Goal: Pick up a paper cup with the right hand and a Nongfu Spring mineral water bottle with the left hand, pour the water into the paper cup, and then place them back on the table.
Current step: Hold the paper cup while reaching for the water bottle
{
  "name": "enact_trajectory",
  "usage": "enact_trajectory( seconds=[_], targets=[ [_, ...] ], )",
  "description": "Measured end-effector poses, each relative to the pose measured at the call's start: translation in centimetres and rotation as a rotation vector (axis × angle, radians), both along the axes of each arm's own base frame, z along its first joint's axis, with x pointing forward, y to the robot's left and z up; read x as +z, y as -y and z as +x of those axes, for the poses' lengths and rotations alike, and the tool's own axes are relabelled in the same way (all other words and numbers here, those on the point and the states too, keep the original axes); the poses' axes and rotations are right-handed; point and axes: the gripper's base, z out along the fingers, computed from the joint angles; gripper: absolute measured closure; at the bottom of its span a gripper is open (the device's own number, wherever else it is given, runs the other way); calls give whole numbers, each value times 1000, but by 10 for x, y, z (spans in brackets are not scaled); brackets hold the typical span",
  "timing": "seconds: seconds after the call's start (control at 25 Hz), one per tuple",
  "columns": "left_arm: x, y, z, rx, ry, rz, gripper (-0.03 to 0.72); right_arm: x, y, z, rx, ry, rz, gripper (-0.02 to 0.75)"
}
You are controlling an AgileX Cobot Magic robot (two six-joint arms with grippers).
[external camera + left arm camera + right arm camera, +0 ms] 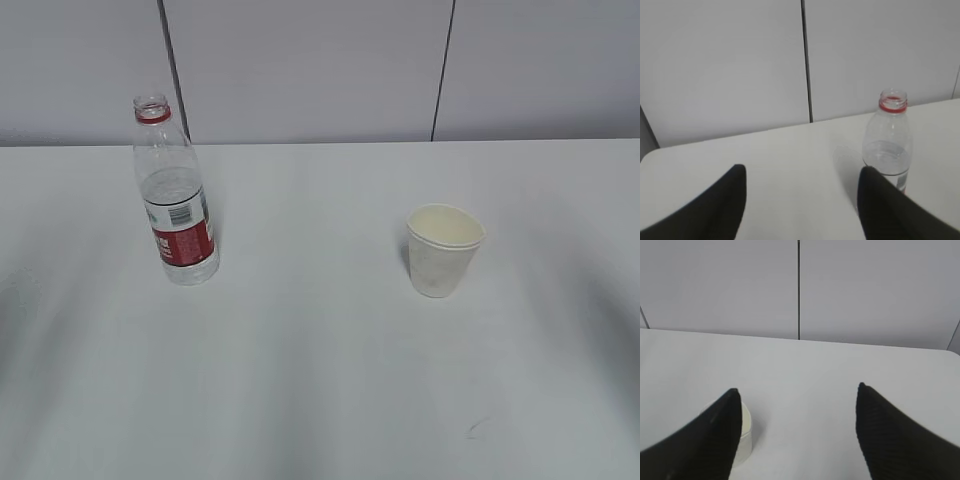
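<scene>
Nothing of the task looks begun: the uncapped Nongfu Spring mineral water bottle [175, 195] stands upright at about nine o'clock on the white table [320, 400], some water [173, 187] inside, and the paper cup [443, 250] stands well apart at about three o'clock, apparently empty. The left hand [802, 172] has its jaws spread wide and empty, the bottle just beyond its right finger. The right hand [797, 395] is equally wide and empty, the cup behind its left finger; grasping, pouring and setting down all remain.
</scene>
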Motion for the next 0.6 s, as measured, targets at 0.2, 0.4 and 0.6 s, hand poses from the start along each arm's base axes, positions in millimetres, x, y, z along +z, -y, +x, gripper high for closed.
enact_trajectory(
  seconds=[0.2,0.4,0.6],
  targets=[
    [-20,17,7,-60,55,-32,249,-5,0,6,0,-20,-1,206],
    [-45,33,16,-98,62,-34,249,-2,0,8,0,13,1,206],
    [-60,41,30,-97,64,-44,249,-2,0,8,2,17,-8,206]
  ],
)
